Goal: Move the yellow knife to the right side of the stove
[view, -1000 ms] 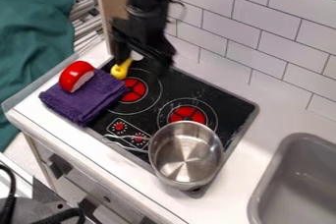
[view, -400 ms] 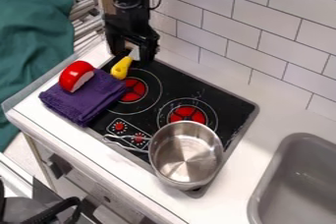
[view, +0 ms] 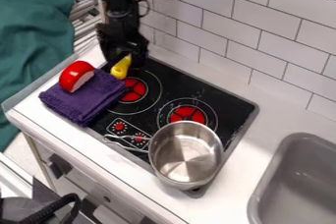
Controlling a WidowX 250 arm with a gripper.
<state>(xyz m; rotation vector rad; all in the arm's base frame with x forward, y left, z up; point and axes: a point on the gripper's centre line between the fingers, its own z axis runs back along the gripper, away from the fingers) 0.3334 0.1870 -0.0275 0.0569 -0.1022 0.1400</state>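
Observation:
The black gripper (view: 123, 60) hangs at the stove's back left corner, its two fingers spread around the upper part of the yellow knife. The yellow knife (view: 120, 69) lies at the left back of the black stove (view: 213, 95), beside the purple cloth and above the left burner; its handle end points toward the viewer. Its far end is hidden by the gripper. Whether the fingers touch the knife I cannot tell.
A purple cloth (view: 85, 98) with a red toy piece (view: 76, 75) on it covers the stove's left edge. A steel pot (view: 185, 155) stands at the front right, its handle pointing left. The tiled wall (view: 216, 31) rises behind; a grey sink (view: 298, 179) lies right.
The gripper has moved left and settled over the far end of the yellow knife, whose pale tip was visible before. The knife, pot and cloth have stayed in place.

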